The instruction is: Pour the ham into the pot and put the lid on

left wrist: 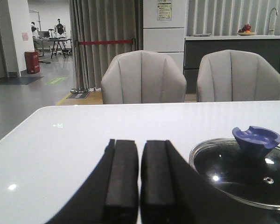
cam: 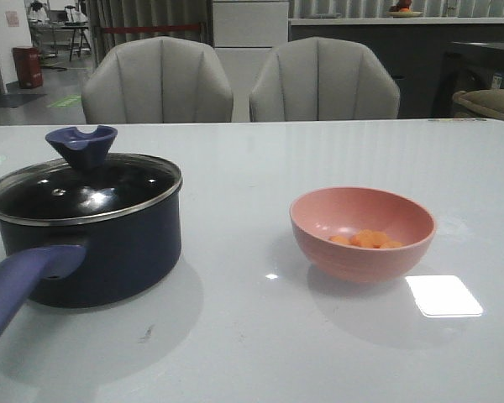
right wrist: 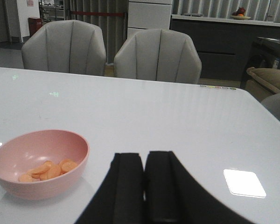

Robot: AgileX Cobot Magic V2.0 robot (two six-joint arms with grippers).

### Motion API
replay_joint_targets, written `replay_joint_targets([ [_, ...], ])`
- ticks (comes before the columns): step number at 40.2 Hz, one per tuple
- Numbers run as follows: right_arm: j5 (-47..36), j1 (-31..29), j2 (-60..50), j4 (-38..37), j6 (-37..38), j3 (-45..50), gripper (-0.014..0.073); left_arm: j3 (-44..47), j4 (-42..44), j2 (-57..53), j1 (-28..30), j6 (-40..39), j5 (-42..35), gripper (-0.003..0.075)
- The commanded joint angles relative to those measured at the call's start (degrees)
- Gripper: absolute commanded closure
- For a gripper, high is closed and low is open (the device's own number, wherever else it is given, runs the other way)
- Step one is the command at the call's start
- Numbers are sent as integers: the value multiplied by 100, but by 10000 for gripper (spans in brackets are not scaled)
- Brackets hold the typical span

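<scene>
- pot [cam: 101,252] is sitting on the white table [cam: 252,336], front left, handle pointing toward the camera.
- lid [cam: 84,189] is resting on the pot, knob up.
- ham [cam: 365,240] is lying in the pink bowl [cam: 363,232], well apart to the right.
- left gripper [left wrist: 140,186] is hanging beside the lid, fingers slightly open, holding nothing.
- right gripper [right wrist: 144,191] is hovering near the bowl, fingers slightly open, holding nothing.

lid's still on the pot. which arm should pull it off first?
Left. The lid lies just past the left gripper; the right gripper faces the bowl.
</scene>
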Motion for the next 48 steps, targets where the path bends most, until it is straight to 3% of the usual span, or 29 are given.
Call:
replay_joint_targets([
  [1,-469,6,-106,-54,-11,-29,445,118,-30,-115,-14,-8,-428,600],
  [27,-469,6,-106,-54,-11,-29,445,118,-30,-115,-14,-8,-428,600],
  [40,-469,6,-106,-54,-11,-29,445,42,-154,-115,-14,-8,-2376,599],
  [44,-469,6,-106,-54,-11,-29,445,-322,-178,-63,-14,-8,-2033,600],
  [48,-469,6,-106,-54,-11,-29,445,-915,-181,141,-14,-8,-1166,600],
])
